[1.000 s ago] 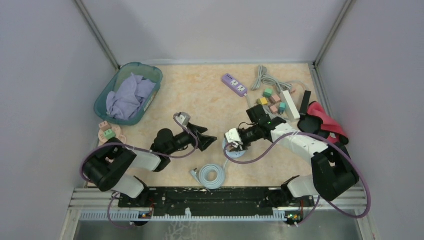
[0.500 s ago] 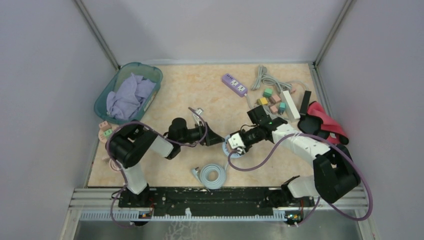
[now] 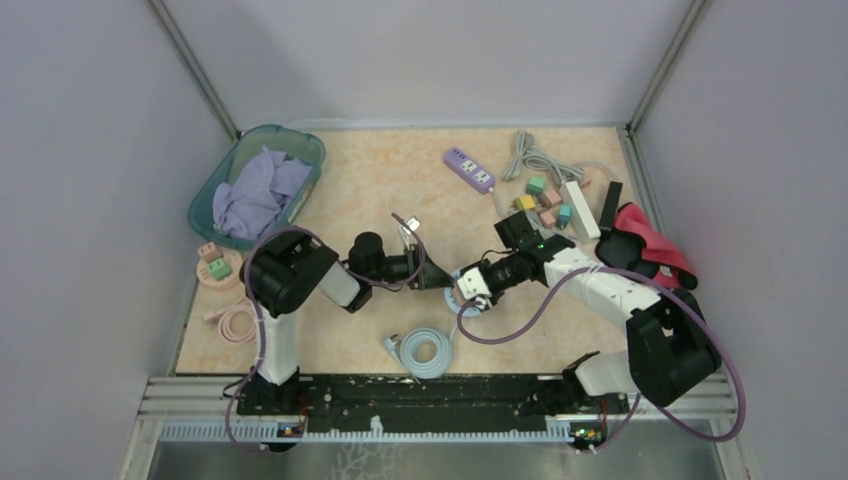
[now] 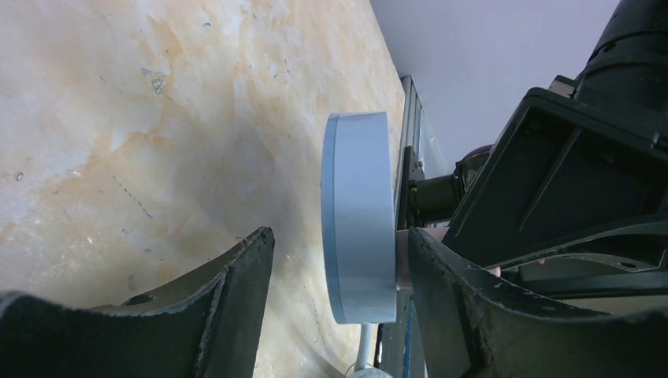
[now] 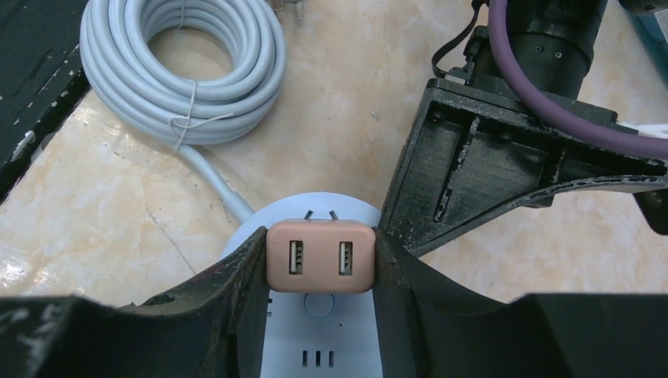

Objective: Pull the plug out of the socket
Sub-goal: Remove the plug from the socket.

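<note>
So, from the top camera the two arms meet in the middle of the counter [image 3: 380, 190]. The plug [image 3: 464, 287] sits in the round socket [image 3: 466, 308], right of centre, with the coiled cable [image 3: 425, 352] just on the near side. The left tool [image 3: 445, 280] comes in from the left and the right tool [image 3: 470, 292] from the right, and they're packed in really tight. That's my first worry: any sideways wobble and the two could knock each other.

In the left wrist view, the socket shows edge-on, sitting between the left tool's fingers [image 4: 236, 291]. There's a visible gap on each side, so it's open around the socket and gripping nothing. If the pull comes before it clamps down, I'd guess the whole socket just lifts off with the plug. The rim is also thin and rounded, so a clamp could slide off it.

In the right wrist view, the right tool's fingers [image 5: 244, 291] are pressed against both short sides of the pink plug, so it's closed on it and the hold looks centred. The plug is seated on the socket face with its two USB ports facing the camera. The sides look smooth, so a hard tug might slip the fingers off. Pulling at a tilt could probably jam the pins too. The cable runs from the socket to the coil, so a dragged socket would likely tow that along.
</note>
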